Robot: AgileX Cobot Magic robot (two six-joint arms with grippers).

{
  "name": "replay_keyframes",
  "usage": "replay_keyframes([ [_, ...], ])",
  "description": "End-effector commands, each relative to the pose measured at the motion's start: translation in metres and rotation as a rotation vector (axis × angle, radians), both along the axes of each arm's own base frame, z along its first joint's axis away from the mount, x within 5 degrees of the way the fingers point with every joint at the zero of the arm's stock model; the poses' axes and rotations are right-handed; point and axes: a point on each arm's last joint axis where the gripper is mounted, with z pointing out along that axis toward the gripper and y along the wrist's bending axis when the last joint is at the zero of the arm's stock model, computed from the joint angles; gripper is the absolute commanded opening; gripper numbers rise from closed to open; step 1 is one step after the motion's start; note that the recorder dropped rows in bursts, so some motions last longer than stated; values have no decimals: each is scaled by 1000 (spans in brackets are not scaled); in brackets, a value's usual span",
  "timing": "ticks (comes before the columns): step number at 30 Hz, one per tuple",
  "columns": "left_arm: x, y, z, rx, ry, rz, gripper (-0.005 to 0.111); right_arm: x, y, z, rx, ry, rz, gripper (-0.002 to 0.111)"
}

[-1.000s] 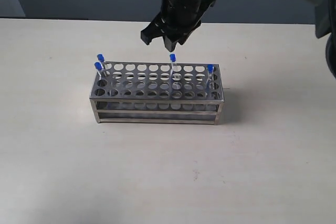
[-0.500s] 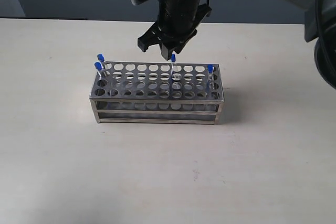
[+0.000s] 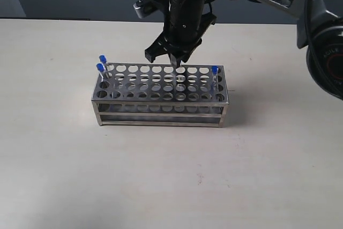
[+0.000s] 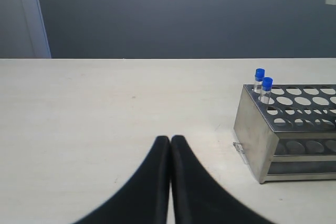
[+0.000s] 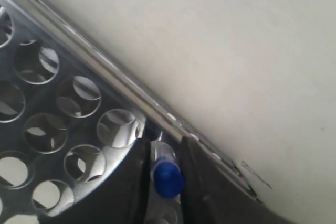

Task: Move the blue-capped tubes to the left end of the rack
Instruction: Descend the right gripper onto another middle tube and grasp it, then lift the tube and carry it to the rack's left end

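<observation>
Desk (image 3: 171, 186) at 6 o'clock is open, so there is plenty of room there. Left tool (image 4: 169, 142) sits well off the rack's 9 o'clock end, fingers pressed together, holding nothing.

Rack (image 3: 161, 100) runs 9 to 3. Two blue-capped tubes (image 3: 101, 63) stand at the 9 o'clock end and one (image 3: 214, 70) at the 3 o'clock end. The fourth tube (image 5: 168, 179) is mid-rack in the back row, on the 12 o'clock edge. Right tool (image 3: 174, 64) is down over it, fingers (image 5: 197, 187) either side of the cap. Can't tell if they're pinching it or just beside it.

Risks:
- The grip is high, so the cap could slip.
- An off-vertical lift would drag the glass on the hole rim and tip the rack.
- A low traverse toward 9 o'clock could clip the two tubes there.
- Fingertips are close to the top plate's back edge.

Clear air above the rack and at 12 o'clock.
</observation>
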Motion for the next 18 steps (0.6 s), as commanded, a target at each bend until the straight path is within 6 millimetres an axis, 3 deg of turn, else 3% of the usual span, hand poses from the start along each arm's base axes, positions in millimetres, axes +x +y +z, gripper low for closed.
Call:
replay_keyframes([
  [1,0,0,2,3,-6,-7,1,3,-4,1,-20,-24,-6,1],
  [9,0,0,2,3,-6,-7,1,3,-4,9,-9,-40,11,-1],
  [18,0,0,2,3,-6,-7,1,-11,-12,70,86,-133,13,-1],
])
